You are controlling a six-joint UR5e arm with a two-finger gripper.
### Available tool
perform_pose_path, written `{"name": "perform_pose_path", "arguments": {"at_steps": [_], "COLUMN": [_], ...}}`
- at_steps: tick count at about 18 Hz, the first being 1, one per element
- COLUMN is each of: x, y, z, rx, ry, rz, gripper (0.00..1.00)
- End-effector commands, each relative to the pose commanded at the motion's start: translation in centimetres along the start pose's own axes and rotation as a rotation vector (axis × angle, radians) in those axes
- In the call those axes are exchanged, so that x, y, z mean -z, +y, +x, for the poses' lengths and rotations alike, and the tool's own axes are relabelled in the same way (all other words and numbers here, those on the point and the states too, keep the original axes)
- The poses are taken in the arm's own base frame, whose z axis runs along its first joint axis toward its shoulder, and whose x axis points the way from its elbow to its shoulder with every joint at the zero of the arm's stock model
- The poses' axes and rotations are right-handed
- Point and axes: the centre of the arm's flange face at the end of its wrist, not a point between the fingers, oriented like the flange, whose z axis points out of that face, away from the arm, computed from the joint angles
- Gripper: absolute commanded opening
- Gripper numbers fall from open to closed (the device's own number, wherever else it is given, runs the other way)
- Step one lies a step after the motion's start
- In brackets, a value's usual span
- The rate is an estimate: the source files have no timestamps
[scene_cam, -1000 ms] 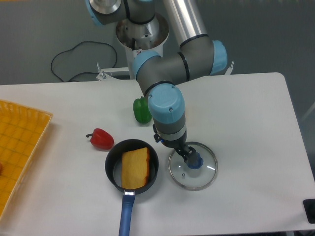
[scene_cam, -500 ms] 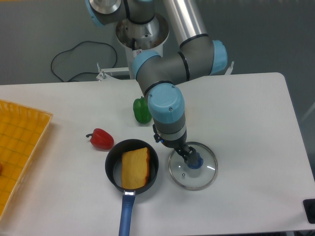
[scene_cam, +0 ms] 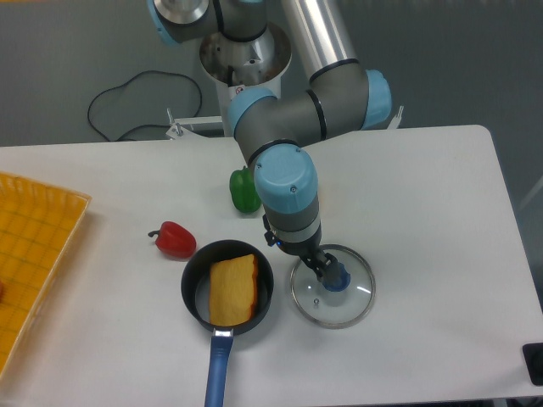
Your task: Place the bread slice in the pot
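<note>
Black and round, the pot (scene_cam: pixel 226 292) stood on the white table (scene_cam: pixel 424 195) near the front edge, its long blue handle (scene_cam: pixel 218 373) running toward the camera. The bread slice (scene_cam: pixel 232 290) lay inside it, golden-yellow with a darker crust edge, resting flat across the bottom and leaning slightly against the right wall. Nothing else was seen in the pot.

A yellow mesh tray (scene_cam: pixel 34 254) sat at the far left edge of the table, partly cut off by the frame; whether it held anything could not be made out.

Just beside the pot on its right lay a round glass lid (scene_cam: pixel 333 287) with a blue knob (scene_cam: pixel 333 277), flat on the table and apart from the pot rim. The gripper (scene_cam: pixel 322 268) hung open well above the table; the arm's wrist hid most of the jaws.

A red pepper (scene_cam: pixel 174 240) lay just behind and left of the pot, not touching it. A green pepper (scene_cam: pixel 243 191) stood further back, partly hidden behind the arm's blue-capped wrist joint (scene_cam: pixel 287 191). A black cable (scene_cam: pixel 136 102) looped on the grey floor behind the table. A dark object (scene_cam: pixel 534 363) showed at the lower right corner, cut off by the frame.
</note>
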Motion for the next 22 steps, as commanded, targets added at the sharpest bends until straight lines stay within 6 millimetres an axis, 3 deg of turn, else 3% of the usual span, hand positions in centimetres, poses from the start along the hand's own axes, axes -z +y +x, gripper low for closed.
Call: {"name": "perform_pose_path", "arguments": {"at_steps": [22], "x": [-1.1], "y": [-0.1], "z": [0.0], "rx": [0.004], "ry": [0.028], "rz": [0.013], "gripper": [1.0]}}
